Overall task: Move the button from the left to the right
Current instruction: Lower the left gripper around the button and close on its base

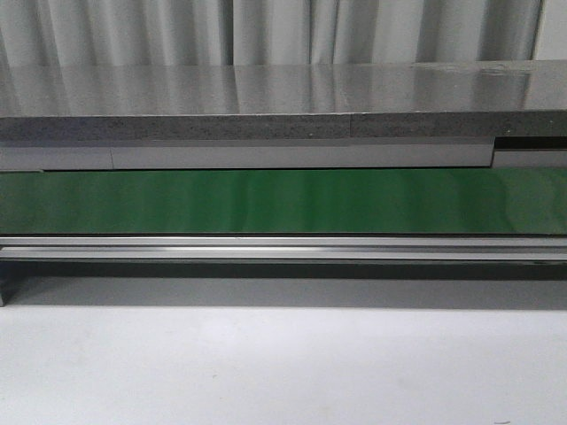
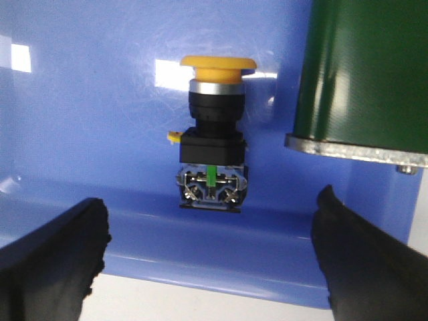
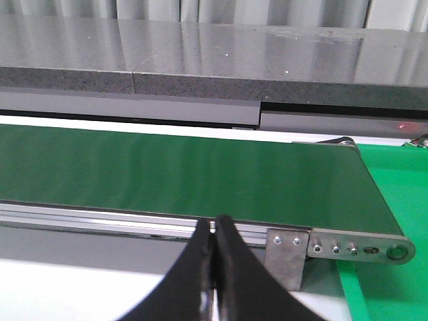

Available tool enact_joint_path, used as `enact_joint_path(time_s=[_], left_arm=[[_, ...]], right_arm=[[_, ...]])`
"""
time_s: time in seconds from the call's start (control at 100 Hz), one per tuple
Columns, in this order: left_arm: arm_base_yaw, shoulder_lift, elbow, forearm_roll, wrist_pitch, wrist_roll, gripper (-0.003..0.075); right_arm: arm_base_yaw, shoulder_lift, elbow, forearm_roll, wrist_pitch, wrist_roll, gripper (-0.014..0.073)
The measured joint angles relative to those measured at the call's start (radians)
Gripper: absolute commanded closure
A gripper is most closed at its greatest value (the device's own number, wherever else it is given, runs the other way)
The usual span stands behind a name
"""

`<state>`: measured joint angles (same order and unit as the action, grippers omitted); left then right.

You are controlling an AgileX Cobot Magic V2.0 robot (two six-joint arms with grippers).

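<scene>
The button [image 2: 212, 137] shows only in the left wrist view: a round yellow-orange cap on a black body with a small green mark, lying inside a blue tray [image 2: 80, 100]. My left gripper [image 2: 208, 251] is open, its two black fingers [image 2: 57, 257] spread wide on either side, just short of the button and not touching it. My right gripper [image 3: 215, 231] is shut with nothing between its fingers, hanging in front of the green conveyor belt [image 3: 167, 170]. Neither gripper nor the button appears in the front view.
The green conveyor belt [image 1: 283, 202] runs across the front view with a metal rail [image 1: 283, 247] below it and a grey stone counter [image 1: 266, 97] behind. The belt's rounded end [image 2: 364, 73] stands close beside the blue tray. A bright green surface [image 3: 394, 200] lies past the belt's right end.
</scene>
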<state>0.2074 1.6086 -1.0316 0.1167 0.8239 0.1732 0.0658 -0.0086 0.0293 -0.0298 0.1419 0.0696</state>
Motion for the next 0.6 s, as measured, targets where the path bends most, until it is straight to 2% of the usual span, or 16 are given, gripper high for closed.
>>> enact_joint_path(time_s=[0.6], left_arm=[[0.0,0.112,-0.016,0.025,-0.059,0.101,0.0132]], right_arm=[[0.0,0.0,0.0,0.0,0.0,0.0,0.0715]])
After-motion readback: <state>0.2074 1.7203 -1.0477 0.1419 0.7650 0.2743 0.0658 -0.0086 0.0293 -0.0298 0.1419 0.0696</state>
